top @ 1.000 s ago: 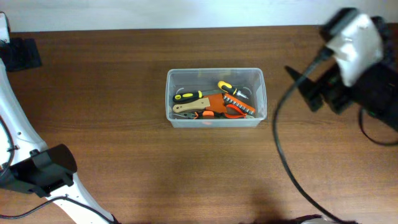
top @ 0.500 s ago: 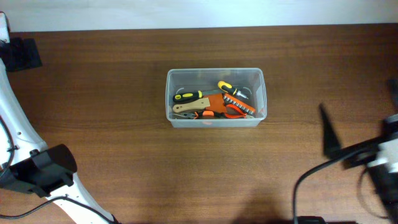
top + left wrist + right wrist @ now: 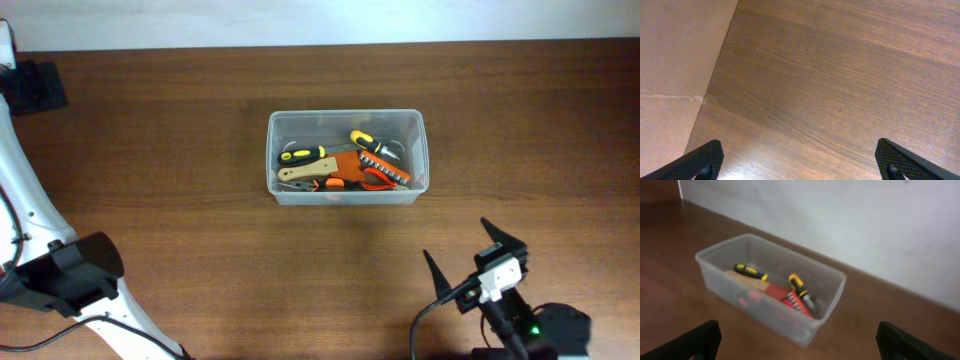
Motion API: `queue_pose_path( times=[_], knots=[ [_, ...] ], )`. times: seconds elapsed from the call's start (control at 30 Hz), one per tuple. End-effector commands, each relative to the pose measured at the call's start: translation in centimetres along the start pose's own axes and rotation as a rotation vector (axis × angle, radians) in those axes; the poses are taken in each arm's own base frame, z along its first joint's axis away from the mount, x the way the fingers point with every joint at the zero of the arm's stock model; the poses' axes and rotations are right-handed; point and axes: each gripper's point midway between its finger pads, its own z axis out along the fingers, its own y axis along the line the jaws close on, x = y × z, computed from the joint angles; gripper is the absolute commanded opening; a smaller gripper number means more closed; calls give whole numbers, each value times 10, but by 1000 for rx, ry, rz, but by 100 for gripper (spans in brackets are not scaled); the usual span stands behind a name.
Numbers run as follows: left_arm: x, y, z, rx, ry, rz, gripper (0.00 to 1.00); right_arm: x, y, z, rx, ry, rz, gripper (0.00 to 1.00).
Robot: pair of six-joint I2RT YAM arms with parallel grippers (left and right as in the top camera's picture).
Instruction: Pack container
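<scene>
The clear plastic container stands in the middle of the table. It holds several hand tools: two yellow-and-black screwdrivers, an orange-handled tool and a wooden handle. My right gripper is open and empty, near the front right, apart from the container and facing it. In the right wrist view the container lies ahead of the gripper, with the screwdrivers inside. My left gripper is open and empty over bare wood near the table's edge.
The left arm's black elbow joint is at the front left. My left gripper is at the far left corner. A white wall runs behind the table. The table's left edge borders a beige floor.
My right arm has swung from the far right side down to the front right and now faces the container. The left arm and the container have not moved.
</scene>
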Motion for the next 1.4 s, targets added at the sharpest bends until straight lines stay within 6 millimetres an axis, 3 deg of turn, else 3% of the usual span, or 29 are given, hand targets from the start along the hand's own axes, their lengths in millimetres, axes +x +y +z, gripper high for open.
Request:
queue_pose_path(
  times=[0.0,0.37,0.77,1.37],
  knots=[
    [-1,-1,-2,6,-7,-14,99,19,3,11,-19,-9,59,99],
    [-1,-1,-2,6,-7,-14,99,64,-13,21,93,86,87,99],
    [-1,-1,-2,6,-7,-13,99,92,-21,24,156,143,100,99],
    [-1,-1,-2,6,-7,-14,99,92,-21,24,158,140,98,99]
  ],
)
